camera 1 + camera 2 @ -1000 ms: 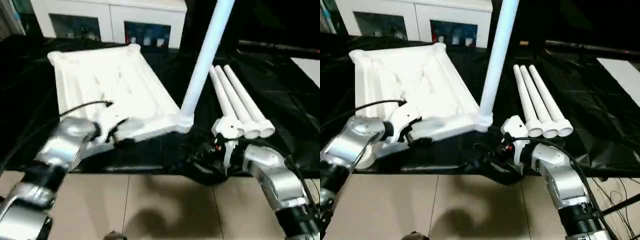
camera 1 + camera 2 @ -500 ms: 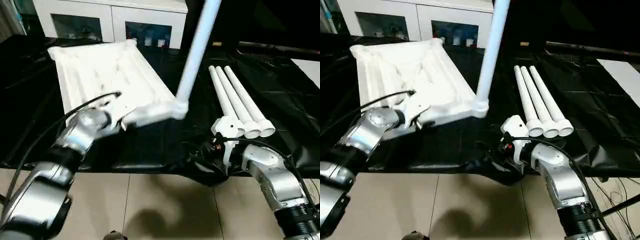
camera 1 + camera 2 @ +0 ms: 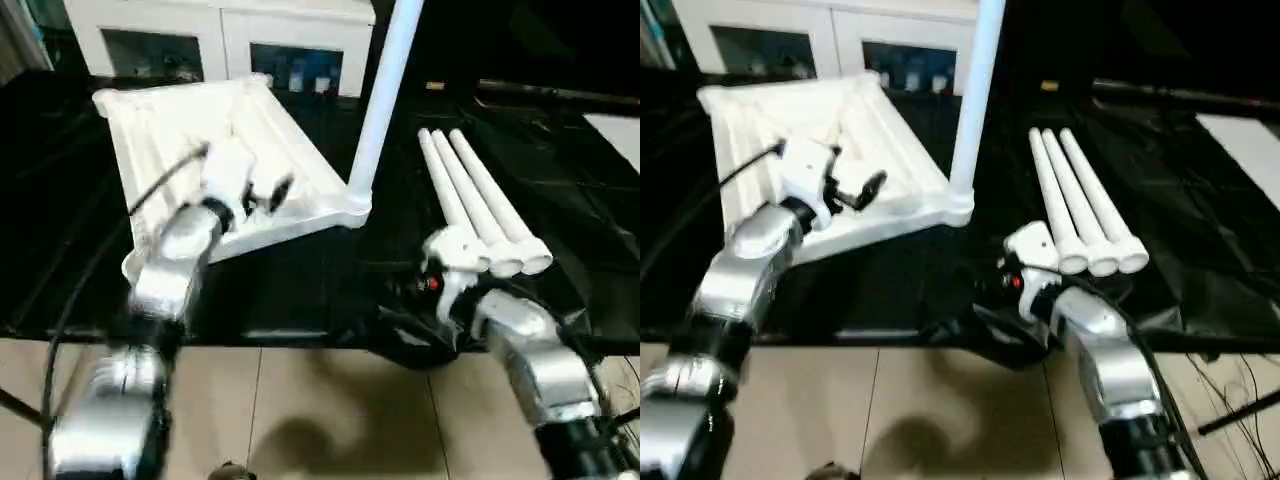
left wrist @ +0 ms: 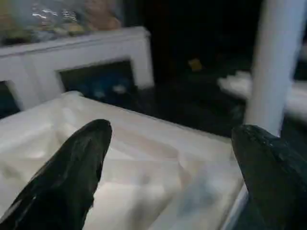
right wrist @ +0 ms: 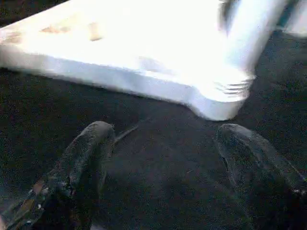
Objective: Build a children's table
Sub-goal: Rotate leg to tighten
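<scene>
One tabletop [image 3: 200,150] lies underside up on the black sheet [image 3: 560,180] in front of the white cabinet [image 3: 220,35]. At its near right corner socket one leg [image 3: 380,100] stands upright. Three more legs [image 3: 475,205] lie side by side to its right, touching one another. My left gripper [image 4: 168,163] hangs above the ribbed underside, fingers spread wide, holding nothing. My right gripper [image 5: 163,163] hovers low over the sheet near the socketed corner, fingers also wide apart and empty.

Tabletop on the left, spare legs on the right.
The tabletop [image 3: 200,140] lies before the cabinet [image 3: 220,40]; one leg [image 3: 378,110] stands in its near right corner, three legs [image 3: 475,205] lie beside.
</scene>
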{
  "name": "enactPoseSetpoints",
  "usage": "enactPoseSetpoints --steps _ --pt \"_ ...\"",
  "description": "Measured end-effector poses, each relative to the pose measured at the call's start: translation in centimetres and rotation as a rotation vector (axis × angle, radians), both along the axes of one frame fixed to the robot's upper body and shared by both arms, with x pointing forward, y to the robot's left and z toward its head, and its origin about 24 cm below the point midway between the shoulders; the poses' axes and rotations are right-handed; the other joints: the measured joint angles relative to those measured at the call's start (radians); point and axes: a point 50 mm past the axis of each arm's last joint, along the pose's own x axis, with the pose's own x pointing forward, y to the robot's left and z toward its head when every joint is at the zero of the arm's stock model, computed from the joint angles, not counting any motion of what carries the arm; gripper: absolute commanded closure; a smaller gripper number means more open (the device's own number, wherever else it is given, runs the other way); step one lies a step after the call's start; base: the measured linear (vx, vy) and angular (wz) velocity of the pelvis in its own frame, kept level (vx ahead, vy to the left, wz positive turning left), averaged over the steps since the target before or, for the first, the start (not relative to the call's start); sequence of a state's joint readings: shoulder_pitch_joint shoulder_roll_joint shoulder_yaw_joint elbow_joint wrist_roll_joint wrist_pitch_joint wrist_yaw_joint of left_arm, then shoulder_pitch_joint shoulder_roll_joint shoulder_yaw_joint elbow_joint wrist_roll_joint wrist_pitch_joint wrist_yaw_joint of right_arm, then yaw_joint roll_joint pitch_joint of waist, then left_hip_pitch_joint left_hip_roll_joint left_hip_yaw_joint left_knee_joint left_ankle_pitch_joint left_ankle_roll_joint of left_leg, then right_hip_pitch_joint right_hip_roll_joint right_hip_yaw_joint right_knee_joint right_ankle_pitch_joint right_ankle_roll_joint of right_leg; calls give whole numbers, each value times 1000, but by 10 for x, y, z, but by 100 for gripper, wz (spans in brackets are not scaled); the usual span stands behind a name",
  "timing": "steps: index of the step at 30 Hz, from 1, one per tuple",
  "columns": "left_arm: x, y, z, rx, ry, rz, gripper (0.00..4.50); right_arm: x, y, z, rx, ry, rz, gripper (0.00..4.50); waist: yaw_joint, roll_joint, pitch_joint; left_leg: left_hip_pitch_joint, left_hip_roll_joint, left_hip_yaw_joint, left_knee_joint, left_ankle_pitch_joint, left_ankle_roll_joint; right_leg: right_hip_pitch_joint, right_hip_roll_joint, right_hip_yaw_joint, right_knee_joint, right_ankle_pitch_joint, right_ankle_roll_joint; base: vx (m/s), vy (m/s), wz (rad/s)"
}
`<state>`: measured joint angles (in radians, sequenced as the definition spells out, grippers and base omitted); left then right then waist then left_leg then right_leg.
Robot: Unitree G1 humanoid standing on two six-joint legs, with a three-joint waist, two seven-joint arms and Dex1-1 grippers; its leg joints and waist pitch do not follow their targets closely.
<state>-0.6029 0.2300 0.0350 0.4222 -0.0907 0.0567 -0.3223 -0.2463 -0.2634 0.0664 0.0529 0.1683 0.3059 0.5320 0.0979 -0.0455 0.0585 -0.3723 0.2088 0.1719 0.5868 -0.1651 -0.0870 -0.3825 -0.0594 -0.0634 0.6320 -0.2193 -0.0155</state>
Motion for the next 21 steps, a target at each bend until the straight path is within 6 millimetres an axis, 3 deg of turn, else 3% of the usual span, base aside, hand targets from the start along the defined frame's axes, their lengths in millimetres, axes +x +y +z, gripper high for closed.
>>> enactPoseSetpoints --steps 7,11,15,16,19,20,21 --pt "-40 9 -23 -164 24 174 5 -16 7 -8 75 15 -209 77 -10 1 0 0 0 0 -1 0 0 1 0 1 -2 0 1 0 0 0" --pt "-67 14 -42 -143 51 201 5 -18 6 0 82 -25 -265 77 -18 0 -1 1 -1 0 -2 0 0 0 0 2 -2 -1 7 0 0 0" --pt "-95 20 -61 -141 105 240 5 -23 -1 -7 78 -3 -315 77 -23 0 0 6 -1 0 -6 -1 -1 4 1 2 -6 -7 15 0 0 0" --pt "-98 20 -61 -144 105 245 5 -24 -1 -8 80 2 -319 77 -23 1 1 11 -1 0 -9 -4 -3 9 2 0 -11 -7 16 0 0 0" --pt "-103 20 -55 -148 82 263 5 -24 0 -8 87 5 -320 77 -33 10 8 54 0 -1 -18 -26 -4 51 2 -11 -43 -8 17 0 0 0" --pt "-103 20 -52 -147 69 265 5 -24 0 -8 92 2 -320 77 -44 14 10 69 0 -6 -16 -39 -5 71 1 -25 -57 -8 17 50 24 -20" --pt "-104 21 -51 -144 62 269 5 -23 1 -7 96 0 -319 77 -55 15 11 78 2 -10 -16 -46 -7 82 -2 -35 -65 -9 18 50 24 -20"
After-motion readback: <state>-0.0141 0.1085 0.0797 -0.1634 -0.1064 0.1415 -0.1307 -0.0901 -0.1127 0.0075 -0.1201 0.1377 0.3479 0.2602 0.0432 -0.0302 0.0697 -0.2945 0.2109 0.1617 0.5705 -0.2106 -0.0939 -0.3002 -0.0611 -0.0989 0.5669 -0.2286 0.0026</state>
